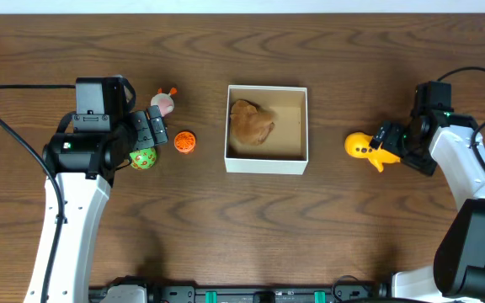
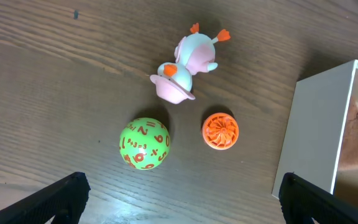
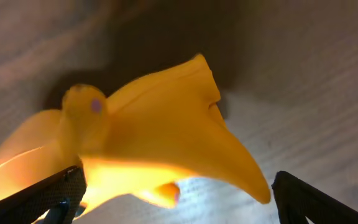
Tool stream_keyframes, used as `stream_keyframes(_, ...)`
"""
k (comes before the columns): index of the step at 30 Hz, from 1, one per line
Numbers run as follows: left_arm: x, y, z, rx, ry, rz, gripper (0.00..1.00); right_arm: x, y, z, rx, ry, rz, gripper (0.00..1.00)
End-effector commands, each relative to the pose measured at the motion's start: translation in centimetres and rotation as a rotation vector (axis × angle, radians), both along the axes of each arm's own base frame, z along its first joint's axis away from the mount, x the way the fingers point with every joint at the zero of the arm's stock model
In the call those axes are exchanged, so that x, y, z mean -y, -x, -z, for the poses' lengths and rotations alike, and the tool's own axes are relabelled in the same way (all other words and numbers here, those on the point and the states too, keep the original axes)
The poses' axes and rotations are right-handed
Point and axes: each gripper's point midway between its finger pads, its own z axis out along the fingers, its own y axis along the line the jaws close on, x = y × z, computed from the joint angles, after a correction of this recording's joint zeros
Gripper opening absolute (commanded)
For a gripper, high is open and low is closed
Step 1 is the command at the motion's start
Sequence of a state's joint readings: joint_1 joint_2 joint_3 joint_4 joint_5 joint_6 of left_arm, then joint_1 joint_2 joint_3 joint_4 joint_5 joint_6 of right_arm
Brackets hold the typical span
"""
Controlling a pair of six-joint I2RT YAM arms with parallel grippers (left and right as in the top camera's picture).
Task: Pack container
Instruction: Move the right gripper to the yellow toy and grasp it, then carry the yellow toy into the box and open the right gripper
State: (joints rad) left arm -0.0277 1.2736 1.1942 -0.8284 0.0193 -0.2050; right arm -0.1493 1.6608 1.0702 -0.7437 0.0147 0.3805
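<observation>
The right gripper (image 3: 176, 180), fingers spread, straddles the yellow toy (image 1: 360, 147). The container (image 1: 267, 165) sits mid-table, directly to its left. The left gripper (image 2: 180, 183) is also spread.

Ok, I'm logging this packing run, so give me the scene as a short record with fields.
box: mid-table, open top
in box: one brown toy
left of box: green ball, orange ball, pink toy, all outside it
right of box: yellow toy, outside it
left end effector: open, over the green ball, holding nothing
right end effector: open, a finger on each side of the yellow toy
not yet packed: four items
</observation>
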Motion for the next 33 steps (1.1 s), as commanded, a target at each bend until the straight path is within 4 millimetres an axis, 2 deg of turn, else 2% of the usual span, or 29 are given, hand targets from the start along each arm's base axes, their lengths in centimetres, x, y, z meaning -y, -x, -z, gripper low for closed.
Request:
stream_keyframes(1,-0.2,-0.3,-0.8,0.02,-0.011,0.004,0.98,0.0,0.2,1.7,-0.019,0.004,-0.019,0.97)
stream_keyframes(9,-0.2,-0.3,-0.8,0.02,-0.011,0.004,0.98,-0.6,0.3,4.0,-0.052,-0.012,-0.028,0.68)
stream_keyframes(14,-0.2,-0.3,-0.8,0.02,-0.011,0.004,0.98,-0.4,-0.3,3.9,-0.031,-0.005,-0.027,0.24)
stream_keyframes(17,-0.2,-0.3,-0.8,0.02,-0.011,0.004,0.98,-0.4,-0.7,3.2,-0.013,-0.003,-0.024,0.08)
stream_keyframes(18,-0.2,-0.3,-0.8,0.02,-0.011,0.004,0.98,-0.4,-0.9,2.6,-0.001,-0.002,-0.024,0.04)
stream_keyframes(20,-0.2,-0.3,-0.8,0.02,-0.011,0.004,0.98,-0.4,-1.3,1.1,0.029,0.003,-0.024,0.01)
stream_keyframes(25,-0.2,-0.3,-0.8,0.02,-0.011,0.004,0.98,-1.3,-2.5,-5.2,0.144,0.018,-0.055,0.01)
stream_keyframes(29,-0.2,-0.3,-0.8,0.02,-0.011,0.004,0.98,-3.4,-2.9,-10.4,0.243,0.032,-0.134,0.01)
stream_keyframes(33,-0.2,-0.3,-0.8,0.02,-0.011,0.004,0.98,-6.7,-2.7,-13.9,0.312,0.041,-0.266,0.01)
